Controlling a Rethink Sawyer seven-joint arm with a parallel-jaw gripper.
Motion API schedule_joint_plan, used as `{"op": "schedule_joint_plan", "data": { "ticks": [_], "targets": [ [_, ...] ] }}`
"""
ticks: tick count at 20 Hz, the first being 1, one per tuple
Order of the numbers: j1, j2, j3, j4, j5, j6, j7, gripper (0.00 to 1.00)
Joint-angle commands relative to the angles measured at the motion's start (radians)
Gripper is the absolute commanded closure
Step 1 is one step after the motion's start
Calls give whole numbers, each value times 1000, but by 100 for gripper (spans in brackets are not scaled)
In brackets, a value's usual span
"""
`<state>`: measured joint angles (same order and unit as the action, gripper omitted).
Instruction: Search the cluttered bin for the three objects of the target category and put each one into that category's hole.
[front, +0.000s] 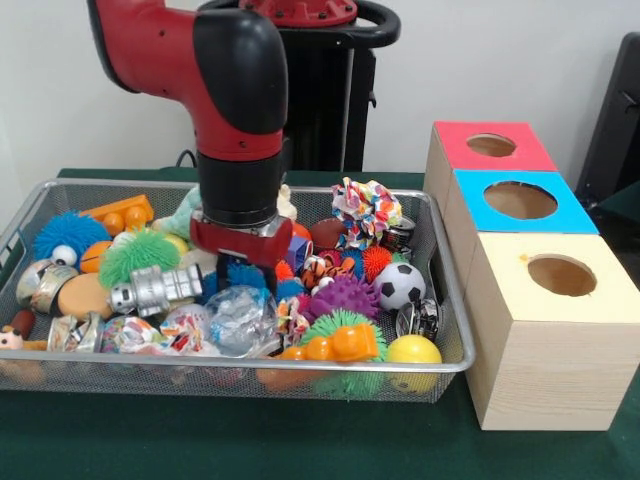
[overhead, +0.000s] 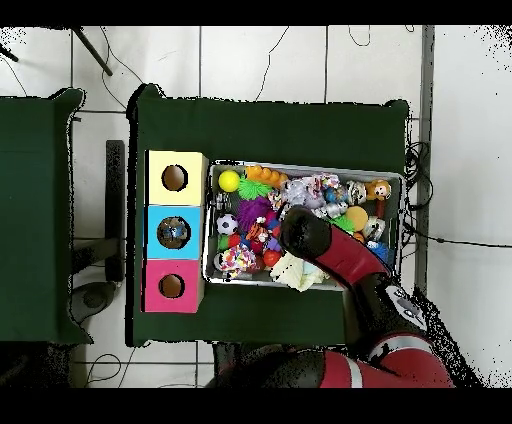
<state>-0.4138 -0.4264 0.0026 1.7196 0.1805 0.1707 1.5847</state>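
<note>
The wire basket (front: 445, 290) sits on the green desk (front: 200, 440) and fills the left and centre of the front view; in the overhead view it lies at centre, just right of the three boxes. It is heaped with small toys. The arm's gripper (front: 240, 268) reaches down into the middle of the heap, its red bracket low among the toys. Its jaws are spread, but their tips are buried behind the clutter, so I cannot tell whether they are pinching anything.

The toys look light, but they would handle differently. The rubbery spiky balls, such as the purple one (front: 345, 295), should squash and slip, so they are best taken across the body. The small football (front: 399, 285) and yellow ball (front: 413, 350) look smooth and firm and may roll away from a pinch. The crinkly plastic wrapper (front: 240, 315) would likely crumple. The metal cylinder toy (front: 155, 290) looks hard and heavier, best gripped across its barrel.

The pink-topped box (front: 490, 148), blue-topped box (front: 520, 200) and pale yellow-topped box (front: 560, 275), each with a round hole, stand at right of the front view.

No brand, label or writing can be read.
</note>
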Motion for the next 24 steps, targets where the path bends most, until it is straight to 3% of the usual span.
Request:
{"op": "schedule_joint_plan", "data": {
  "ticks": [1, 6, 11, 15, 21, 24],
  "targets": [
    [32, -14, 117, 85, 31, 105, 186, 0],
    [93, -94, 59, 96, 50, 174, 217, 0],
    [144, -148, 2, 49, 64, 286, 234, 0],
    [169, -162, -30, 13, 69, 335, 245, 0],
    [183, -139, -48, -19, 80, 313, 248, 0],
    [229, -124, -122, -74, 51, 315, 252, 0]
  ]
}}
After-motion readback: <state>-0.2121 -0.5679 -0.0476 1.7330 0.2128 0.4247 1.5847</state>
